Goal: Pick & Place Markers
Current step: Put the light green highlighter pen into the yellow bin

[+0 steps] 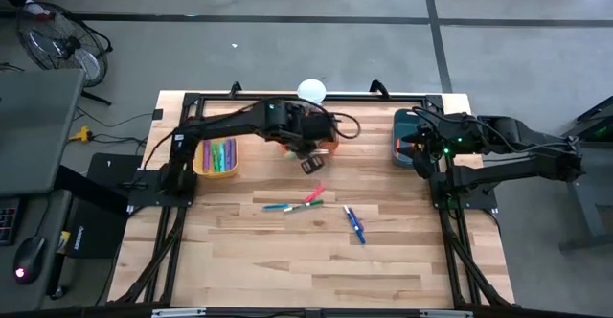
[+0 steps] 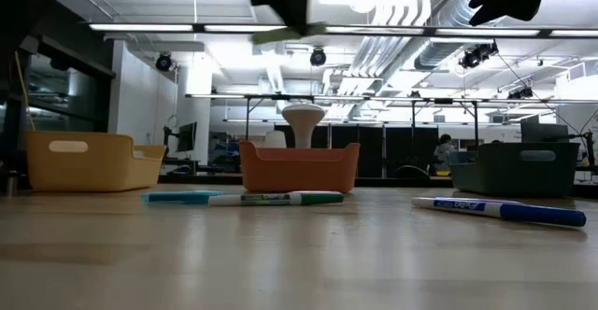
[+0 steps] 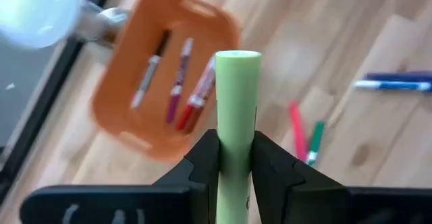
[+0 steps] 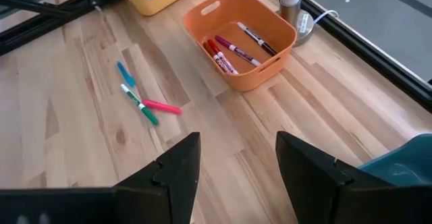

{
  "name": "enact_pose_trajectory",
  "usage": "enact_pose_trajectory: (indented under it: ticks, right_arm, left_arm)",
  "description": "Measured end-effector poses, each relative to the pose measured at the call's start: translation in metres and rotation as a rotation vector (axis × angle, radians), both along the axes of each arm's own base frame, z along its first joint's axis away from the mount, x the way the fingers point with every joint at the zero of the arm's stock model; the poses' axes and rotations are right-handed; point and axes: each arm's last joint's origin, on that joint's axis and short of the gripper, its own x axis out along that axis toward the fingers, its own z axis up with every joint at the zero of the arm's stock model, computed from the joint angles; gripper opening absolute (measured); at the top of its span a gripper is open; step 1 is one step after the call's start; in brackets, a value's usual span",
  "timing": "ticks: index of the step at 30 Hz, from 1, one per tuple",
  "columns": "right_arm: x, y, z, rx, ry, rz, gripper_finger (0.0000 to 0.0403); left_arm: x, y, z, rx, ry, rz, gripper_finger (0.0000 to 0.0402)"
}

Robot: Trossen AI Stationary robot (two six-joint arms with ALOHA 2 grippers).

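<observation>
High view: left gripper [image 1: 313, 157] over the table just beside the orange bin [image 1: 287, 144]; right gripper [image 1: 419, 148] waiting by the teal bin [image 1: 404, 124], fingers apart, nothing held. Loose markers [image 1: 297, 203] on the wood.

Low view: orange bin behind those markers, both arms high above.

Left wrist view: fingers closed on a light green marker [image 3: 236, 109], bin ahead. Carrying step, probably.

Right wrist view: three or four markers already inside. Next: bring over the yellow bin, then release.
</observation>
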Motion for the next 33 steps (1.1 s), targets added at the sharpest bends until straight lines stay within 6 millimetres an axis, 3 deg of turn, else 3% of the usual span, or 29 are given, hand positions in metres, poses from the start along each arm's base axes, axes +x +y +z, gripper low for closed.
enact_pose_trajectory:
  ticks: [5, 7, 10, 12, 17, 25, 29, 33]
  right_arm:
    - [0.0, -0.002, 0.0, -0.041, 0.005, -0.038, 0.0183]
    - [-0.001, -0.004, 0.001, -0.113, 0.018, -0.081, 0.0183]
    - [-0.003, -0.006, 0.002, -0.223, 0.043, -0.121, 0.0183]
    - [-0.008, -0.006, 0.004, -0.246, 0.031, -0.115, 0.0183]
    - [-0.035, -0.004, 0.009, -0.246, -0.04, -0.13, 0.0183]
    - [-0.07, -0.002, 0.015, -0.235, -0.176, -0.17, 0.0183]
    - [-0.072, -0.002, 0.015, -0.236, -0.181, -0.167, 0.0183]
    - [-0.069, -0.002, 0.015, -0.238, -0.172, -0.163, 0.0183]
  left_arm:
    - [-0.02, 0.016, 0.005, 0.008, 0.021, 0.068, 0.0056]
    - [-0.022, 0.022, 0.011, 0.014, -0.042, 0.086, 0.0056]
    - [-0.04, 0.025, 0.014, 0.008, -0.006, 0.1, 0.0056]
    - [-0.043, 0.03, 0.016, 0.019, -0.039, 0.125, 0.0056]
    - [-0.08, 0.032, 0.015, 0.032, -0.021, 0.205, 0.0056]
    - [-0.161, 0.038, -0.015, -0.026, -0.082, 0.45, 0.0056]
    - [-0.197, 0.043, -0.041, -0.086, -0.05, 0.599, 0.0056]
    - [-0.216, 0.047, -0.069, -0.146, 0.001, 0.721, 0.0056]
